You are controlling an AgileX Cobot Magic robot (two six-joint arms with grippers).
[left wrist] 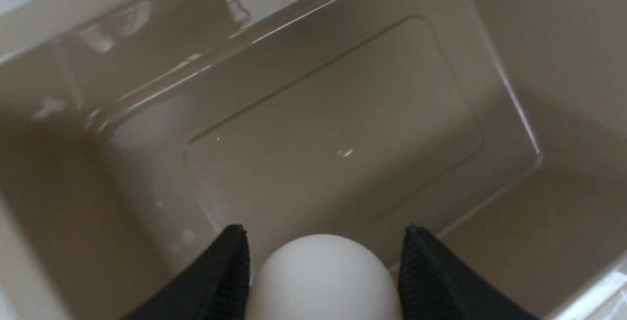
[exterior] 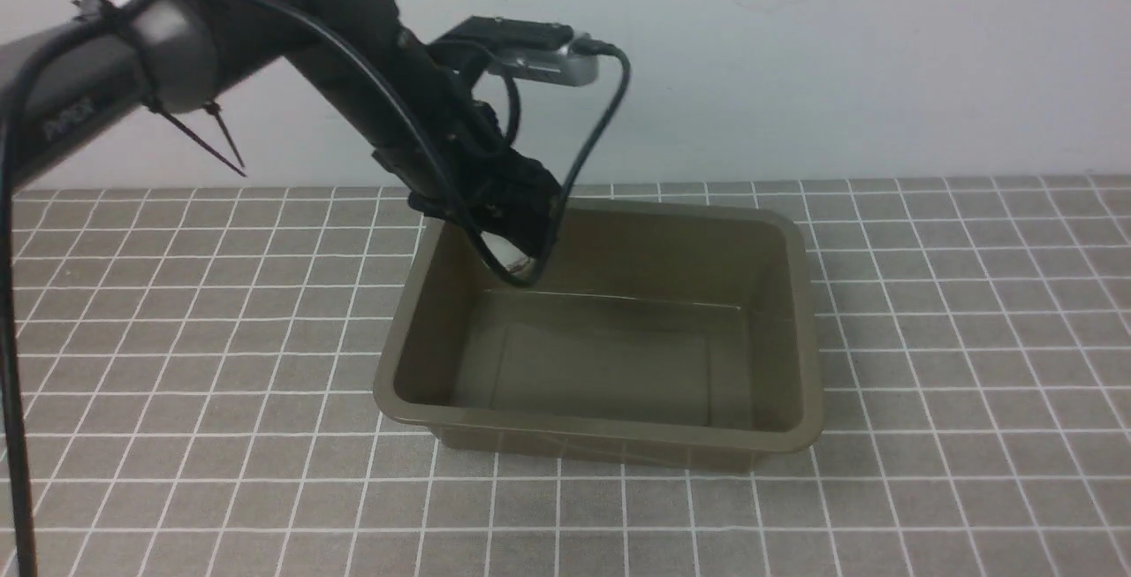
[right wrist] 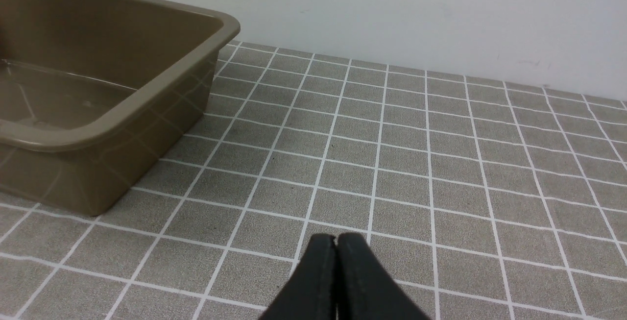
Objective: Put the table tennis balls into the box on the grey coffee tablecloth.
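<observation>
Olive-brown glossy plastic, front view: the box (exterior: 610, 440) sits on the grey coffee tablecloth (exterior: 928, 312), a matte weave ruled in thin white squares. Box has rounded corners, a flared rim and sloping walls that throw reflections. The left arm reaches down over the far-left corner, and the left gripper (exterior: 514, 252) hangs above rim level over the box. A black cable (exterior: 601, 117) loops beside it. The ball is not clearly made out from here.

Left wrist view: the table tennis ball (left wrist: 323, 281), white, smooth and matte, is held between the two black ribbed jaws above the box floor. The jaws are closed against its sides. No printed mark shows on the visible face.

Handling, as judged:
- The ball is very light, a thin hollow shell, stiff but dentable under hard squeeze.
- It is slick and round, so it is best held across its widest part, as here.
- It will likely bounce and roll on the hard, shiny floor, so a low release suits it.

Right wrist view: the right gripper (right wrist: 337, 241) hangs over bare cloth, well apart from the box's near corner, jaws pressed together and holding nothing. A plain white wall (right wrist: 416, 16) is behind.
</observation>
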